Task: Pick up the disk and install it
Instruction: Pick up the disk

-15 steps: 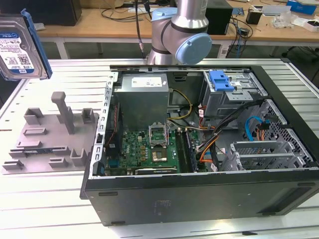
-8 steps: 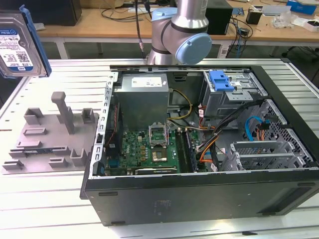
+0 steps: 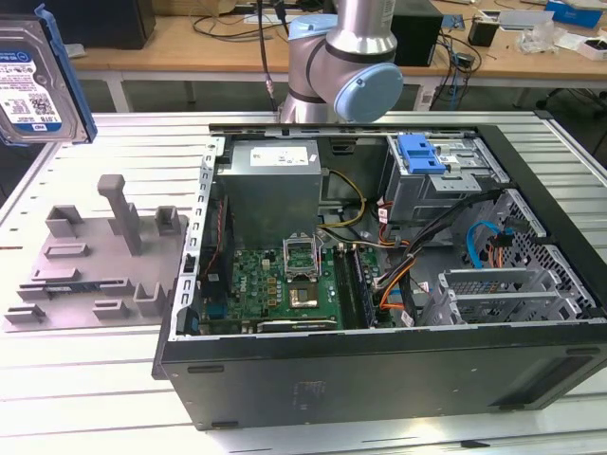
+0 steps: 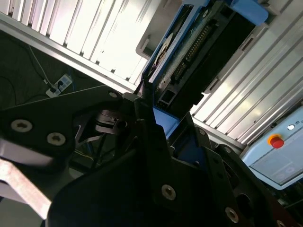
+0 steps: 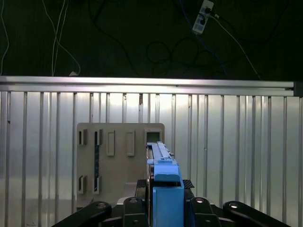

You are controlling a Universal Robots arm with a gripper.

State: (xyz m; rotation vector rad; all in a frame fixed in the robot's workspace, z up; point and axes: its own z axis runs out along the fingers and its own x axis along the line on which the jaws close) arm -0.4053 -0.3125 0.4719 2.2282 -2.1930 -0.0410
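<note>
1 disk (image 3: 30,85) hung clamped edgewise in the jaws, high over the grey fixture (image 3: 90,256); rigid, weighty, shock-sensitive, I'd judge, safest gripped by its blue frame sides.

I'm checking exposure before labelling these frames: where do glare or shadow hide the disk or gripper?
Second wrist view: the table slats glare white and the gripper is a near-black silhouette, the disk it holds legible. First wrist view: even light on the slats, floor beyond dark. Exterior view: evenly lit, the computer case shaded inside.
</note>
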